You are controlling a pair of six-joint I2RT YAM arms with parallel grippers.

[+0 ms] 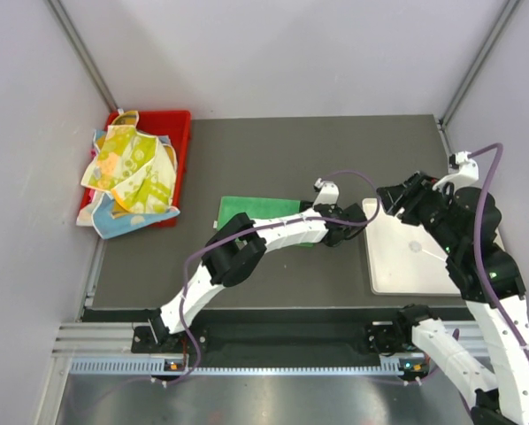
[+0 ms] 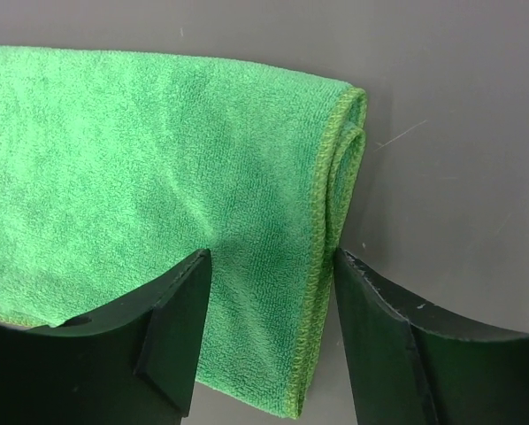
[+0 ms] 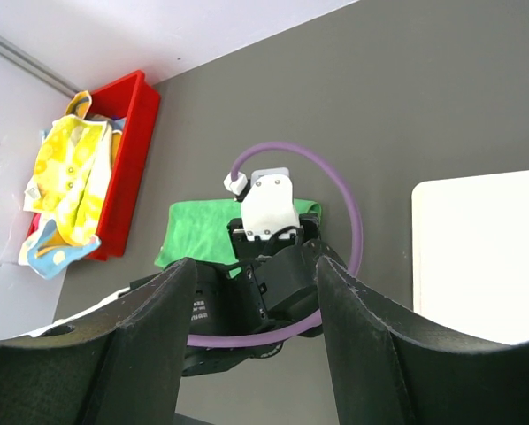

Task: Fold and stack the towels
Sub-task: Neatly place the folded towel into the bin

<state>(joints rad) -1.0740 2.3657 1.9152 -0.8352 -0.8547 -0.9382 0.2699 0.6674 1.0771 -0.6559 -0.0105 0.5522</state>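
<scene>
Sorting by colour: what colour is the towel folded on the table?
Plain green; the towel shows best in the left wrist view.

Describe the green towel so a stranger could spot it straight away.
Start at the dark table: between the red bin at its left and the white tray at its right lies the green towel. It alone is plain, folded flat, outside the bin.
</scene>
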